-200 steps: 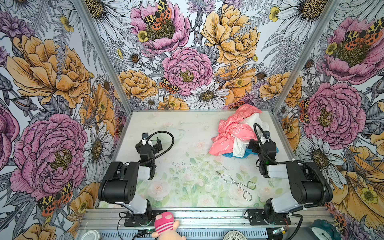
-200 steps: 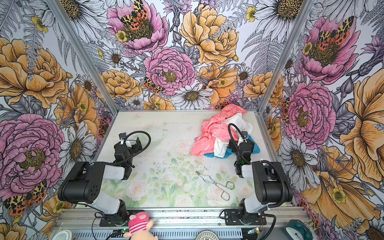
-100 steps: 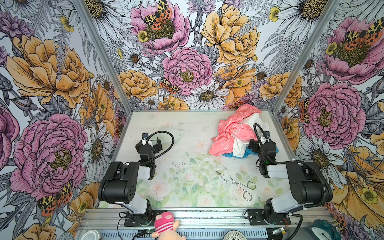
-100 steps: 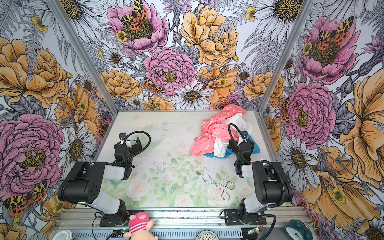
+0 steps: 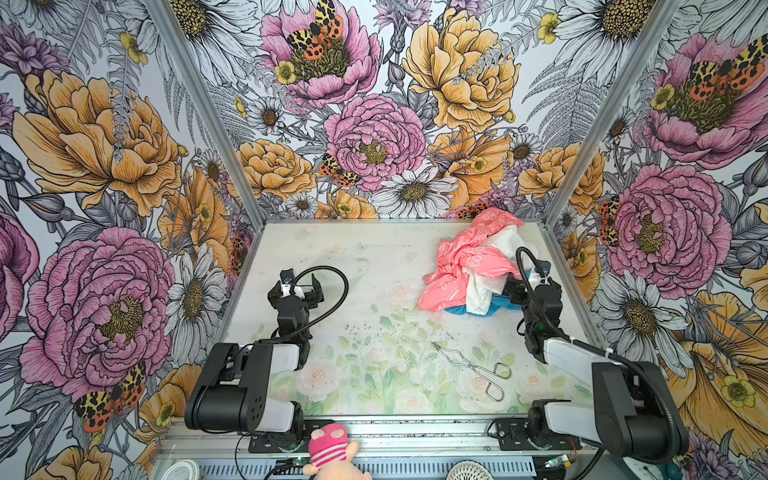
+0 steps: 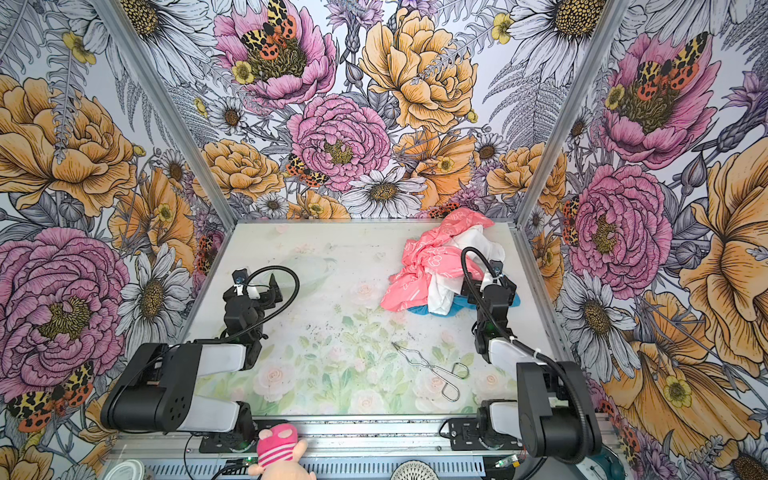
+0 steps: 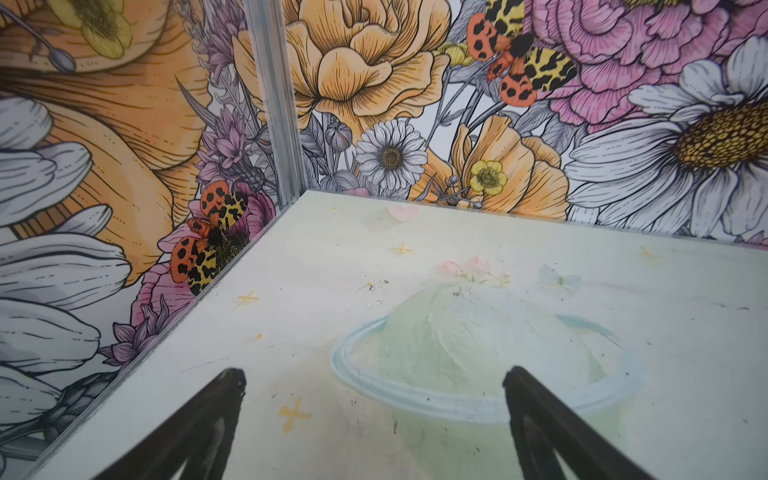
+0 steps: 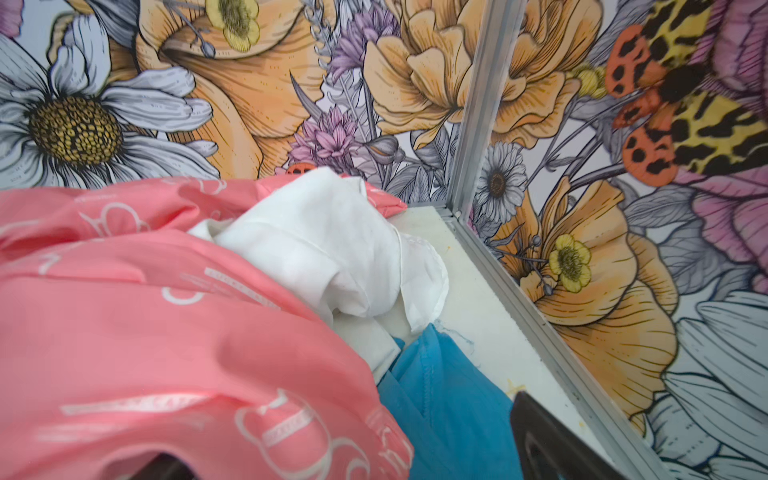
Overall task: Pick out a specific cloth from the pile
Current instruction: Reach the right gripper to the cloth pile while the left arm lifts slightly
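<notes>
Cloth (image 8: 449, 399) between spread right tool (image 5: 527, 280) tips, under pile (image 5: 465, 257) | left tool (image 7: 374, 376) spread, well apart

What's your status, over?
Left gripper open, empty. Right gripper open at the pile, nothing held. Blue cloth at bottom, pink cloth and white cloth on top.

The pale, flower-printed counter (image 5: 365, 266) carries the pile (image 5: 461, 266) of cloths. Metal tongs (image 5: 469, 365) lie flat, well apart from the pile, on its near side.

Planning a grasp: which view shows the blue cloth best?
The right wrist view: the blue cloth is close and large. Both top views show only slivers under the pile; the left wrist view shows none.
</notes>
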You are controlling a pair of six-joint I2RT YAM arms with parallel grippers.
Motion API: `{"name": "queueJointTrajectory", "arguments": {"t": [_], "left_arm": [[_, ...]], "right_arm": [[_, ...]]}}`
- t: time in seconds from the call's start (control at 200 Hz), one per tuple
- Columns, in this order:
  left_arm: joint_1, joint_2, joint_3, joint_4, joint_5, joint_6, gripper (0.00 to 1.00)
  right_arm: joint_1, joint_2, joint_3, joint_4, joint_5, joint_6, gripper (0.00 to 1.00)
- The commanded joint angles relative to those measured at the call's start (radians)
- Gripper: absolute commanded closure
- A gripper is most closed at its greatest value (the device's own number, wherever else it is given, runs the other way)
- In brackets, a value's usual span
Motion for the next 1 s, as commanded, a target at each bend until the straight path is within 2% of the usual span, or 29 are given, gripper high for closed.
{"name": "queueJointTrajectory", "arguments": {"t": [0.0,0.105,0.24,0.385,0.546,0.696,0.871,0.996], "left_arm": [[-0.051,-0.134,0.040,-0.181,-0.096,0.012,0.01],[-0.098,-0.279,0.056,-0.314,-0.123,-0.034,0.01],[-0.155,-0.447,0.106,-0.523,-0.105,-0.109,0.01],[-0.203,-0.580,0.144,-0.662,-0.020,-0.170,0.01],[-0.213,-0.654,0.223,-0.827,0.115,-0.220,0.01],[-0.214,-0.664,0.303,-0.962,0.268,-0.249,0.01],[-0.215,-0.629,0.386,-1.103,0.433,-0.236,0.01],[-0.221,-0.600,0.404,-1.147,0.556,-0.206,0.01]], "right_arm": [[0.005,-0.135,0.012,-0.216,0.049,0.072,0.01],[0.005,-0.280,0.021,-0.368,0.034,0.124,0.01],[0.004,-0.425,0.039,-0.529,-0.008,0.228,0.01],[-0.008,-0.497,0.060,-0.654,-0.078,0.347,0.01],[-0.029,-0.469,0.071,-0.720,-0.204,0.500,0.06],[-0.073,-0.414,0.049,-0.721,-0.317,0.658,0.11],[-0.193,-0.347,0.054,-0.721,-0.391,0.677,0.22],[-0.205,-0.280,0.066,-0.718,-0.431,0.699,0.27]]}}
